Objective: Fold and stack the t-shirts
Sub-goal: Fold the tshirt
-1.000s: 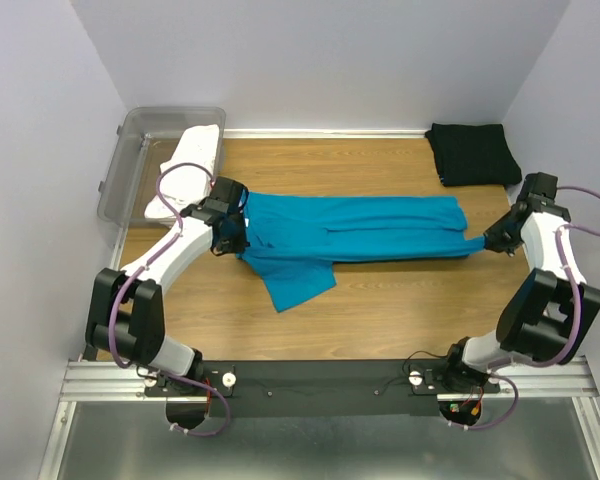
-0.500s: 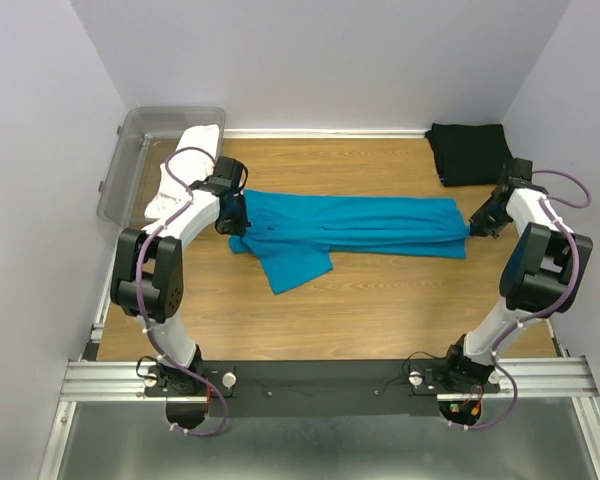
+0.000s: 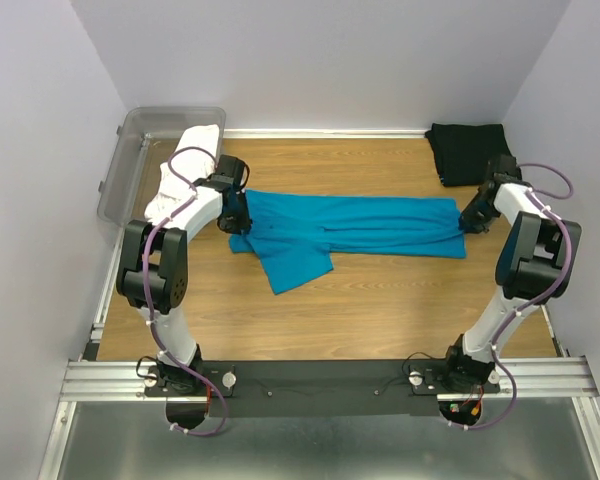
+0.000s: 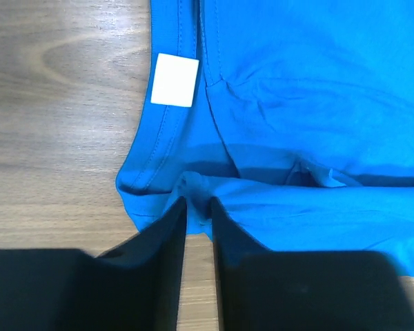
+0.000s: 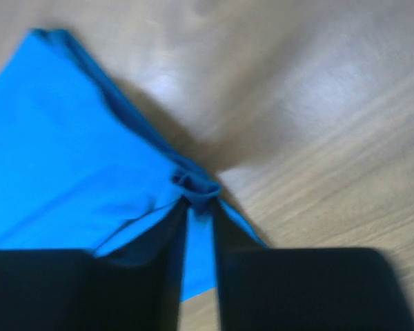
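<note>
Indoors, wooden tabletop [image 3: 380, 300], teal t-shirt [image 3: 360, 225] folded lengthwise, lilac walls [image 3: 330, 60]

My matt black fingers [image 4: 145, 283] pinched the teal t-shirt [image 4: 317, 103], soft matt stitched cloth, on the table [image 4: 55, 103] of smooth, faintly glossy grained wood.

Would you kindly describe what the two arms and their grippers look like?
Both arms, left arm and right arm, have white shells with bulky black joints and looping purple cables. The left gripper and right gripper have flat, matte black fingers tapering to narrow tips.
</note>
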